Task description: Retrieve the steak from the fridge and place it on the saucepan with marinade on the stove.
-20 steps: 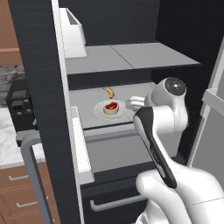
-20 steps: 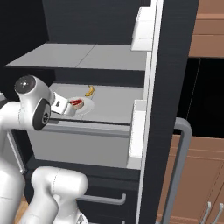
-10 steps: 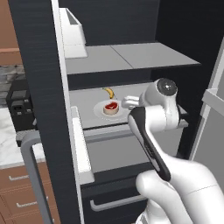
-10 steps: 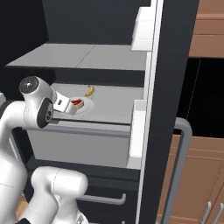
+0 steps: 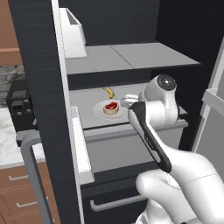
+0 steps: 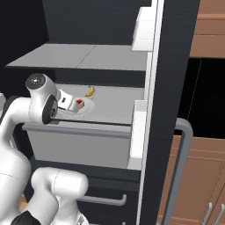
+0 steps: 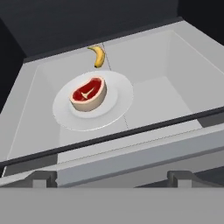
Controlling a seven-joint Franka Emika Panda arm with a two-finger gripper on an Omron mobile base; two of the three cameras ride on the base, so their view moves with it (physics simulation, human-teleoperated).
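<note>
The fridge (image 5: 131, 59) stands open, with grey shelves inside. On the middle shelf the steak (image 5: 111, 106) (image 6: 79, 102) (image 7: 89, 93), a small red piece with pale fat, lies on a white plate (image 5: 99, 111) (image 7: 118, 103). My gripper (image 5: 127, 101) (image 6: 69, 102) (image 7: 113, 178) hovers just in front of the shelf's front lip, a short way from the plate. It is open, its fingertips (image 7: 43, 178) wide apart with nothing between them. The saucepan, the marinade and the stove are out of view.
A yellow banana (image 5: 108, 92) (image 7: 99, 56) lies behind the plate. The open doors flank the arm, each with a white door bin (image 5: 81, 148) (image 6: 138, 132) and a curved grey handle (image 5: 36, 175) (image 6: 181, 167). A lower drawer handle (image 5: 116, 202) sits below. A marble counter (image 5: 8, 142) is at left.
The hand has edged a little closer to the plate with the steak. The jaws have stayed open and nothing on the shelf has moved.
</note>
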